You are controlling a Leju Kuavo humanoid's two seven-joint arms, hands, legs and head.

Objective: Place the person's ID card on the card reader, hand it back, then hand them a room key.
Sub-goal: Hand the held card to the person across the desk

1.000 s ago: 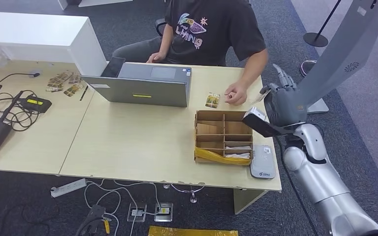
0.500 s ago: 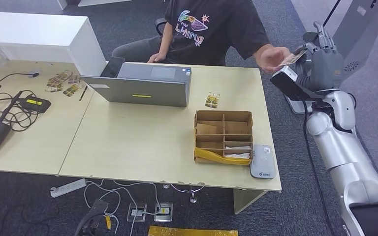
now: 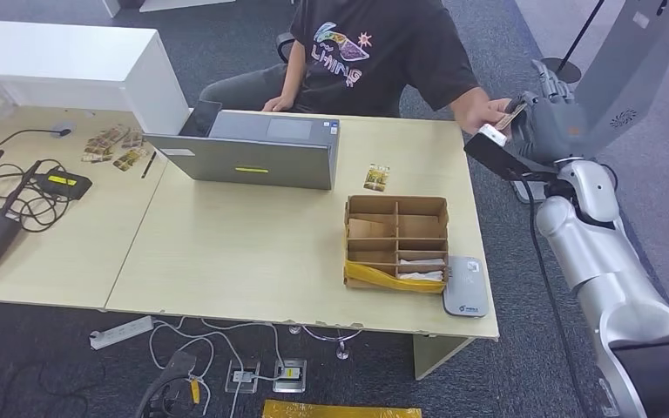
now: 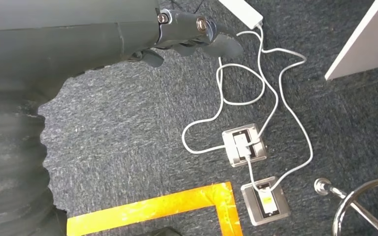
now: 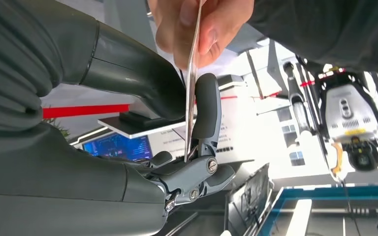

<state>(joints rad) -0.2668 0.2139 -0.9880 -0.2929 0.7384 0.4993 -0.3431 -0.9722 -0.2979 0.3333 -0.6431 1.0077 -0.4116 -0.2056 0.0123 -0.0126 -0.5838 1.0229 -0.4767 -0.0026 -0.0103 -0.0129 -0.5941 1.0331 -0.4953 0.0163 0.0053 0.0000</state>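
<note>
A: Since half a second ago the right robot hand point(image 3: 547, 122) has risen slightly, meeting the person's hand point(image 3: 485, 111).

B: Step: ID card point(image 5: 193, 93) handover. The card stands between the robot thumb and fingers point(image 5: 205, 108); the person also pinches it. Next: release of the card to the person.
</note>
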